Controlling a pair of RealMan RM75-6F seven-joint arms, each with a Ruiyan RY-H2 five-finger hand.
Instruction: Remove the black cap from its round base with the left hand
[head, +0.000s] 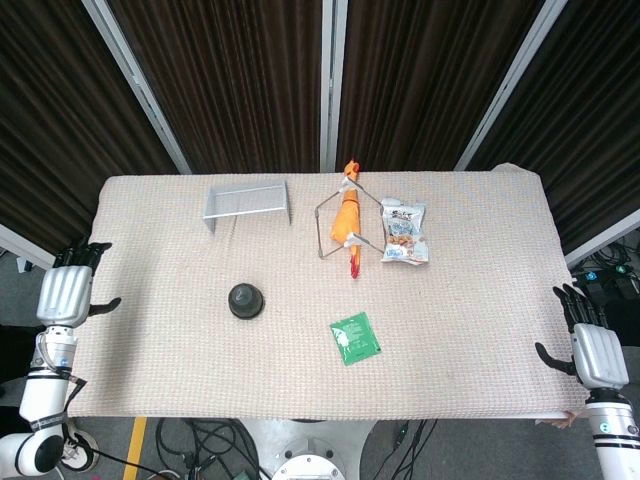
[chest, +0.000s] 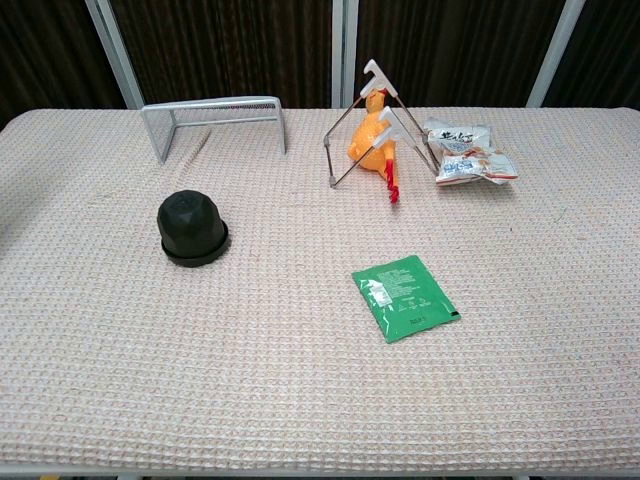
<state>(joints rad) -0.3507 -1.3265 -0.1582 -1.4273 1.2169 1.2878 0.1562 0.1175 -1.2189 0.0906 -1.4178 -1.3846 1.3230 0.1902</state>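
Observation:
The black cap (head: 244, 297) (chest: 190, 221) sits domed on its round base (chest: 193, 256) on the left half of the table. My left hand (head: 68, 290) hangs off the table's left edge, well to the left of the cap, fingers spread and holding nothing. At the right edge my right hand (head: 592, 343) also hovers beside the table with fingers apart and empty. Neither hand shows in the chest view.
A small metal wire shelf (head: 247, 203) (chest: 213, 119) stands at the back left. An orange rubber chicken under a wire stand (head: 347, 222) (chest: 375, 140), a snack bag (head: 404, 232) (chest: 467, 152) and a green sachet (head: 355, 337) (chest: 403, 297) lie right of the cap.

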